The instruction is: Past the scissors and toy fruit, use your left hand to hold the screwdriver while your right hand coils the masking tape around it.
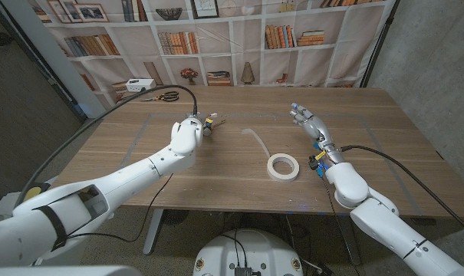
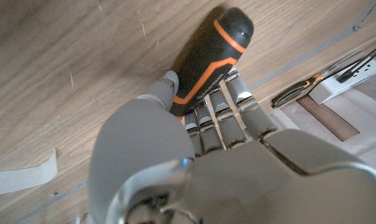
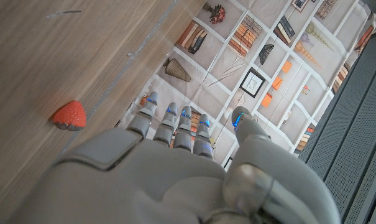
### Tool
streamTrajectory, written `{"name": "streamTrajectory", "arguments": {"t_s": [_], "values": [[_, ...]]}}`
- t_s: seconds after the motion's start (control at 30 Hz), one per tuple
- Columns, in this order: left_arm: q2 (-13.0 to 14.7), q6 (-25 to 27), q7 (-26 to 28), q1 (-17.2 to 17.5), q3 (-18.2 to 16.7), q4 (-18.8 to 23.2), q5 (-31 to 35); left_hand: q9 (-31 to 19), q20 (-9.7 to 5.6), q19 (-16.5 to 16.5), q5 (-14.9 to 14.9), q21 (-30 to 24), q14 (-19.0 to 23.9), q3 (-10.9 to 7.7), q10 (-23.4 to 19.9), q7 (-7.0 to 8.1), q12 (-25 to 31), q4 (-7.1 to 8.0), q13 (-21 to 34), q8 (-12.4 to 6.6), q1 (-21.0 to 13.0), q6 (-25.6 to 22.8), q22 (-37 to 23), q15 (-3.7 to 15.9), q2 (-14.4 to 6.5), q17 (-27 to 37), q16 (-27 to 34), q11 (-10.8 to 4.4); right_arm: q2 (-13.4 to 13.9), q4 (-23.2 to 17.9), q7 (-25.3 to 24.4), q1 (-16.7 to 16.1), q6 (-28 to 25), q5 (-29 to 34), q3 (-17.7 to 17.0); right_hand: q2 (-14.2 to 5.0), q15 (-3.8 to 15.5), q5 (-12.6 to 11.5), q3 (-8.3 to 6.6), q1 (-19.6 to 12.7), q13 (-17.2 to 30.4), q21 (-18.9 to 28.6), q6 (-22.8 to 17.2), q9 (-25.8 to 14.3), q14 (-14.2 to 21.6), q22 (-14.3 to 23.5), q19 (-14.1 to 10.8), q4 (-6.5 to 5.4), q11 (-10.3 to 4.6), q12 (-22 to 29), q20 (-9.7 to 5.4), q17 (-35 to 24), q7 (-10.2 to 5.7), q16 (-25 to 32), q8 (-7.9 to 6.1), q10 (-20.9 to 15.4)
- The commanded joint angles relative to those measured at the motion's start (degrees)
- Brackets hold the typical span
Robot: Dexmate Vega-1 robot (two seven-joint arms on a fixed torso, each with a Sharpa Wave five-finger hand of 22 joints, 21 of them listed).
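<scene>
My left hand (image 1: 187, 136) grips the screwdriver (image 1: 210, 122) at the table's middle left. In the left wrist view the fingers of that hand (image 2: 194, 155) wrap the black handle with orange stripes (image 2: 212, 53), which points away over the wood. The masking tape roll (image 1: 283, 166) lies flat at the centre right, with a loose pale strip (image 1: 255, 139) beyond it. My right hand (image 1: 312, 126) hovers behind the roll, fingers spread, holding nothing. The scissors (image 1: 164, 96) lie at the far left edge. A red toy strawberry (image 3: 69, 116) lies on the wood ahead of my right hand (image 3: 175, 168).
A white box (image 1: 139, 84) sits next to the scissors at the far left corner. A black cable (image 1: 124, 115) arcs over my left arm. A bookshelf backdrop (image 1: 216, 38) stands behind the table. A bit of the tape strip (image 2: 20, 177) lies near my left hand.
</scene>
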State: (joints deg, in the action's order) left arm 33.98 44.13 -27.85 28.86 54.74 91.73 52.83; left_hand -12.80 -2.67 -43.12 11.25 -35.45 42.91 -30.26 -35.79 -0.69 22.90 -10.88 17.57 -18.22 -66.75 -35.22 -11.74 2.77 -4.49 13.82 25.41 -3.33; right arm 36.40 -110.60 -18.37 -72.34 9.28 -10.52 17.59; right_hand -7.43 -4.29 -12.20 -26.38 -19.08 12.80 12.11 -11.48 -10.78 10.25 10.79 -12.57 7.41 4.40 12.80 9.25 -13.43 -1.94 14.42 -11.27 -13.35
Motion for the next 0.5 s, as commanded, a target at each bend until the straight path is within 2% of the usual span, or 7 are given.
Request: {"name": "streamTrajectory", "arguments": {"t_s": [0.03, 0.1, 0.13, 0.17, 0.2, 0.37, 0.5], "values": [[-1.17, -4.03, 14.07, 2.75, -1.83, -4.03, -1.88, -2.53, -5.77, -3.92, -0.08, -5.66, 9.32, -0.36, -7.03, -0.26, 2.86, 0.55, 2.68, -3.84, -10.82, -8.39, -1.08, 9.72, -5.13, 4.06, 4.72, 0.38, -0.45, -1.47, -1.8, -1.2, -2.58, 1.76, -1.08, 0.11, 0.02, 0.22, 0.23, -0.28, 0.08, 0.57, -0.46, -0.11, 0.16, 0.11, -0.4, 0.13, -0.02, 0.31, -0.17, -0.33, -0.21, 0.3, -0.4, -0.36], [-0.87, -5.18, 16.02, 3.39, -2.63, -4.06, -3.08, -3.14, -6.3, -3.72, -0.42, -7.11, 11.07, 0.01, -7.6, -1.18, 3.35, 0.6, 3.64, -4.45, -12.09, -9.45, -1.43, 9.49, -5.25, 5.97, 6.17, 0.69, -0.47, -1.63, -1.76, -1.18, -2.86, 1.84, -1.12, 0.1, 0.05, 0.22, 0.23, -0.28, 0.07, 0.57, -0.49, -0.11, 0.15, 0.11, -0.39, 0.13, -0.04, 0.3, -0.17, -0.33, -0.23, 0.29, -0.41, -0.36], [-0.31, -7.12, 19.01, 4.26, -3.54, -3.95, -4.12, -3.61, -5.95, -3.31, -0.77, -8.26, 11.75, 0.52, -7.89, -1.44, 3.71, 0.81, 4.51, -4.91, -12.84, -10.33, -1.91, 9.28, -5.43, 7.74, 7.45, 0.95, -0.53, -1.8, -1.9, -1.15, -3.14, 2.04, -1.08, 0.09, 0.05, 0.22, 0.24, -0.28, 0.07, 0.57, -0.49, -0.11, 0.16, 0.11, -0.39, 0.13, 0.0, 0.3, -0.17, -0.33, -0.23, 0.3, -0.4, -0.36], [-0.26, -7.32, 19.31, 4.3, -3.58, -3.95, -4.29, -4.4, -5.51, -2.37, -1.26, -10.38, 12.58, 1.48, -7.93, -2.19, 4.07, 1.18, 6.08, -5.39, -13.86, -11.16, -3.08, 9.12, -5.81, 11.14, 10.06, 0.92, -0.56, -1.82, -1.89, -1.16, -3.18, 2.06, -1.1, 0.07, 0.06, 0.21, 0.24, -0.28, 0.07, 0.57, -0.48, -0.11, 0.15, 0.11, -0.4, 0.13, -0.01, 0.29, -0.17, -0.33, -0.2, 0.29, -0.39, -0.36], [-0.05, -8.2, 21.03, 4.86, -4.19, -3.8, -4.97, -4.97, -5.8, -1.97, -1.42, -13.94, 13.13, 2.4, -8.26, -2.36, 4.6, 1.74, 7.9, -5.52, -14.57, -11.79, -5.52, 9.05, -6.2, 15.14, 12.94, 1.02, -0.64, -1.91, -1.99, -1.17, -3.34, 2.17, -1.1, 0.06, 0.07, 0.21, 0.24, -0.28, 0.07, 0.57, -0.49, -0.11, 0.14, 0.11, -0.39, 0.13, -0.03, 0.29, -0.18, -0.33, -0.25, 0.29, -0.39, -0.36], [2.45, -17.75, 30.47, 7.27, -7.82, -3.02, -9.73, -6.54, -6.44, -2.24, -0.45, -19.24, 14.17, 3.61, -9.81, -2.35, 5.96, 3.92, 11.04, -6.48, -13.6, -13.61, -7.77, 9.67, -6.61, 20.63, 16.43, 1.68, -0.82, -2.68, -2.34, -1.37, -4.08, 2.81, -0.97, 0.01, 0.05, 0.21, 0.27, -0.28, 0.07, 0.57, -0.56, -0.11, 0.09, 0.11, -0.4, 0.14, -0.09, 0.27, -0.18, -0.34, -0.23, 0.27, -0.39, -0.37], [3.71, -23.08, 33.35, 8.14, -10.0, -2.2, -12.94, -9.42, -5.9, -0.73, 1.85, -26.59, 16.3, 3.62, -9.78, -2.89, 7.78, 5.5, 16.27, -7.44, -13.22, -13.62, -13.16, 9.28, -6.48, 26.69, 19.82, 1.6, -0.82, -3.82, -2.91, -2.1, -5.01, 3.53, -1.0, -0.03, 0.17, 0.21, 0.29, -0.27, 0.07, 0.57, -0.56, -0.11, 0.02, 0.11, -0.4, 0.14, -0.1, 0.25, -0.2, -0.34, -0.24, 0.25, -0.37, -0.38]]}}
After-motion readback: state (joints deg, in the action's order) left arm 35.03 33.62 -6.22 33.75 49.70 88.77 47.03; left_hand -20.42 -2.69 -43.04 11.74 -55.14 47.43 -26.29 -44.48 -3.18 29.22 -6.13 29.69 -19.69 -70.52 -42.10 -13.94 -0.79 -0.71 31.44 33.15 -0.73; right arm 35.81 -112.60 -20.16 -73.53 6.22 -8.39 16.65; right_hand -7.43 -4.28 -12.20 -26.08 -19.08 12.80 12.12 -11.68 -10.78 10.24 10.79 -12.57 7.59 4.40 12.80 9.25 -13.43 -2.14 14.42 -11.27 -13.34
